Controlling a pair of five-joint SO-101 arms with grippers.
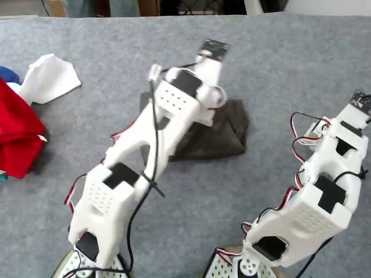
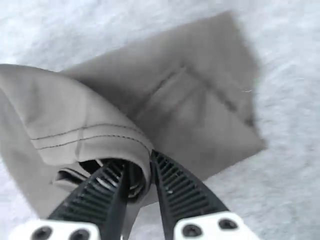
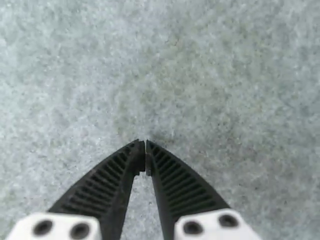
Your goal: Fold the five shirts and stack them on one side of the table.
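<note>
Shirt first: the dark shirt (image 1: 229, 130) lies near the middle of the grey table (image 1: 290, 58), partly folded into a rough rectangle with its longer side running across the table. One hemmed edge of it (image 2: 90, 135) is lifted and curls over the rest. The red shirt (image 1: 17, 136) is bunched at the table's left edge, well apart from the dark one. The white shirt (image 1: 49, 78) is crumpled just behind it, with a bit of blue cloth (image 1: 7, 73) beside that.

The left gripper (image 2: 150, 155) is pinched narrowly on the lifted hem. The flat part of the dark shirt spreads out beyond its tips, so I judge the coming move to be carrying that edge forward across the flat part. The left arm is directly over the shirt. The right gripper (image 3: 145, 145) hangs over bare table well off to the right, tips pressed together on nothing.

No print or label is readable.
</note>
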